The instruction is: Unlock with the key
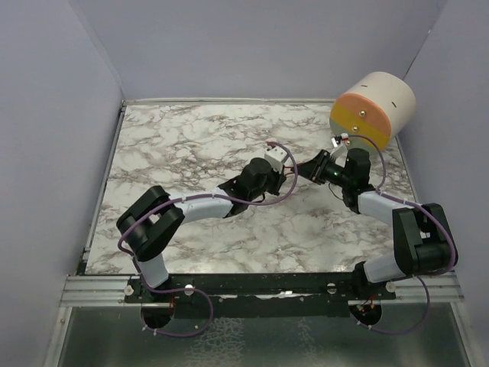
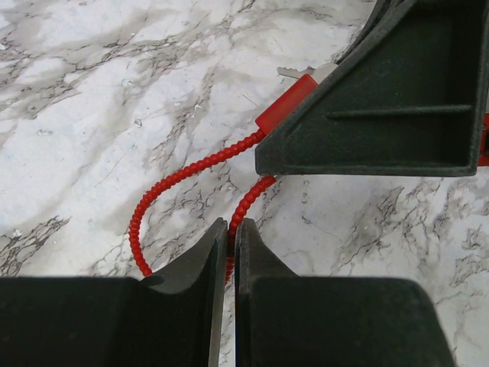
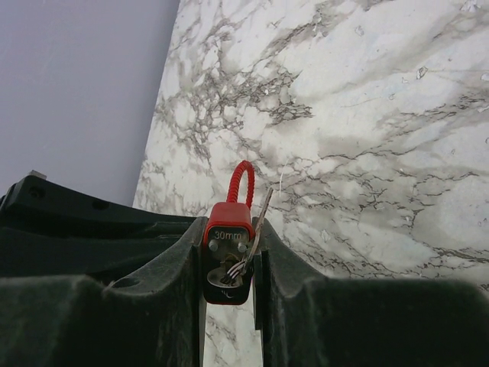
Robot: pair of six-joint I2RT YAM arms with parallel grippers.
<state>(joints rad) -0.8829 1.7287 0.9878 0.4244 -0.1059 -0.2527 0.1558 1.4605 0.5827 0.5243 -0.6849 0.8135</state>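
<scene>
A red padlock (image 3: 229, 245) marked 30mm, with a red cable shackle (image 3: 241, 182), sits between my right gripper's fingers (image 3: 231, 256). A silver key (image 3: 258, 222) on a ring lies pressed against the lock's side. My right gripper is shut on the padlock body. In the left wrist view the red cable (image 2: 183, 172) loops over the marble and my left gripper (image 2: 230, 229) is shut on it. The padlock's red body (image 2: 286, 103) pokes out from under the right gripper's finger (image 2: 382, 92). In the top view both grippers (image 1: 294, 170) meet mid-table.
A cream and orange cylinder (image 1: 372, 108) stands at the back right corner, just beyond the right arm (image 1: 359, 176). Grey walls close in the marble table (image 1: 191, 145) on three sides. A metal rail (image 1: 260, 284) runs along the near edge.
</scene>
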